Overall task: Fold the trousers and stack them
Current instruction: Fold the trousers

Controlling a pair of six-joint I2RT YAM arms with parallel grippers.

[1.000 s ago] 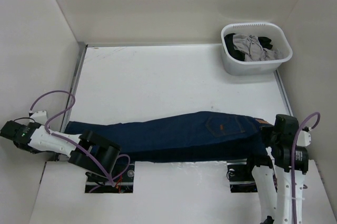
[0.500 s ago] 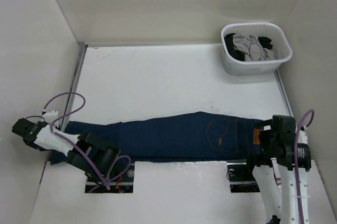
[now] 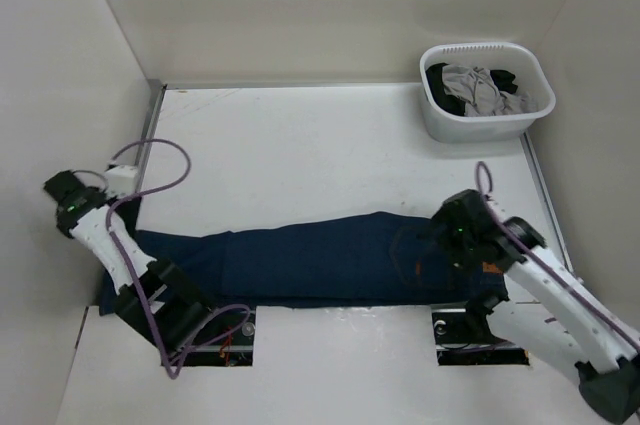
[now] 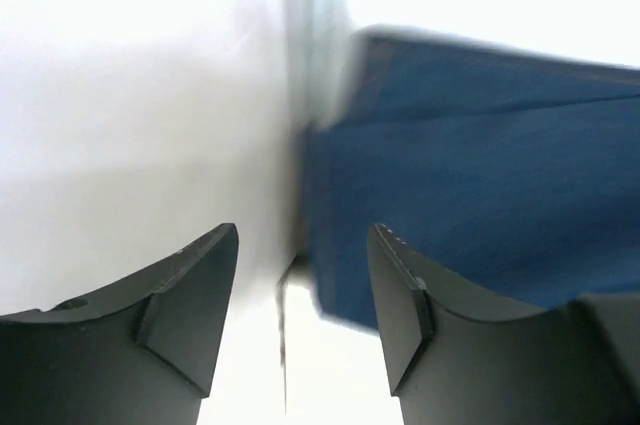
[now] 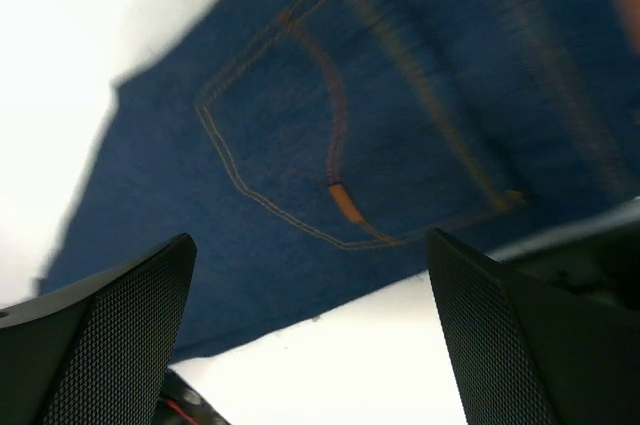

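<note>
Jeans: the jeans [image 3: 300,260] lie flat and lengthwise on the near strip of the table [image 3: 300,145], with the waist to the right and the leg ends to the left.
Near edge: the long near edge of the denim runs along the table's near edge, just beyond the arm bases.
Far edge: gently bowed and farthest out at the seat. From it, a broad band of bare white table runs to the back wall.
Left end: the hems lie close to the left wall, with only a narrow margin of table beside them.
Right end: the waistband lies under the right arm, and a strip of table shows between it and the right edge.
Basket: the white basket [image 3: 470,125] sits in the far right corner, well apart from the jeans. It holds grey and black garments [image 3: 480,85].
Left tool: the left tool [image 4: 302,245] is spread and sits over the corner of a leg end, one finger in front of the left wall and the other above denim. The view is blurred, so contact cannot be told.
Right tool: the right tool [image 5: 310,245] is spread wide above the back pocket [image 5: 330,145], which has orange stitching. It grips no cloth.
Cable: a purple cable [image 3: 160,155] loops from the left arm out over the table's left margin.
</note>
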